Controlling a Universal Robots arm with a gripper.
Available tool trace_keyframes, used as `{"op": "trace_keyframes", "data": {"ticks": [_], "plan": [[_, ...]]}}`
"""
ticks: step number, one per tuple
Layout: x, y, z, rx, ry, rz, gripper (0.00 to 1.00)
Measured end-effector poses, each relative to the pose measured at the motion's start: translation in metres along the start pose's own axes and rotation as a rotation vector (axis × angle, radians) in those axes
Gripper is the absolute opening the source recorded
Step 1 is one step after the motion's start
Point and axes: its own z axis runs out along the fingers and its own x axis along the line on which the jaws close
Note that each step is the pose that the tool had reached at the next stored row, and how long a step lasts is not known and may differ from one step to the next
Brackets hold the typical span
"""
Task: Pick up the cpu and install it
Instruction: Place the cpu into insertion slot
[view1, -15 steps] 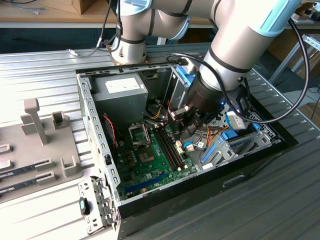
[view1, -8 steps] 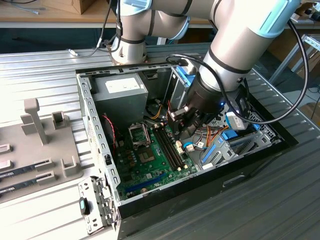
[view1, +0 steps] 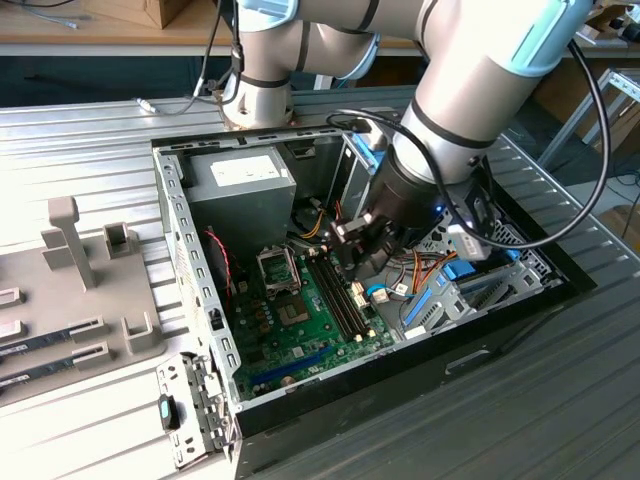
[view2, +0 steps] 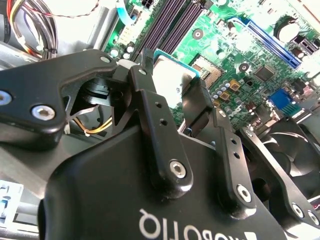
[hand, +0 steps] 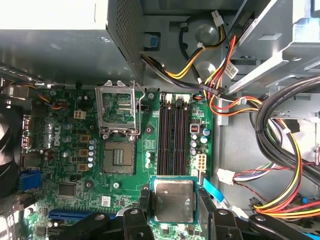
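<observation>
The cpu (hand: 172, 204), a flat square with a silver-grey top and thin green rim, sits between my gripper's (hand: 174, 199) two black fingers (hand: 143, 200). The gripper is shut on it. In the second wrist view the cpu (view2: 169, 79) shows pale between the same fingers (view2: 150, 100), hovering above the green motherboard (view2: 235, 45). In the exterior view my gripper (view1: 352, 250) hangs inside the open computer case, over the black memory slots (view1: 340, 295). The empty cpu socket (hand: 119, 159) lies bare with its metal retention frame (hand: 117, 107) swung open beside it, off to one side of the held cpu.
The grey power supply (view1: 240, 185) fills the case's far corner. Bundles of coloured cables (hand: 280, 150) run along the drive cage side. A black fan (view2: 290, 145) sits well away from my fingers. The case wall (view1: 185, 270) borders the board. A grey fixture tray (view1: 80, 290) lies outside the case.
</observation>
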Motion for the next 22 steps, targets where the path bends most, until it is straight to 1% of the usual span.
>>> {"op": "trace_keyframes", "data": {"ticks": [4, 8, 13, 15, 16, 19, 21, 22], "plan": [[0.0018, 0.0022, 0.0009, 0.0, 0.0, 0.0, 0.47], [0.0055, 0.0056, 0.0019, 0.0, 0.0, 0.0, 0.47], [0.0126, 0.0095, 0.0033, 0.0, 0.0, 0.0, 0.47], [0.0189, 0.0127, 0.0044, 0.0, -0.0001, 0.001, 0.47], [0.0206, 0.0136, 0.0047, -0.0001, -0.0001, 0.001, 0.47], [0.0238, 0.016, 0.0056, -0.0001, -0.0001, 0.002, 0.47], [0.0256, 0.0198, 0.0065, -0.0001, -0.0001, 0.002, 0.47], [0.0255, 0.0207, 0.0066, -0.0002, -0.0001, 0.002, 0.47]]}}
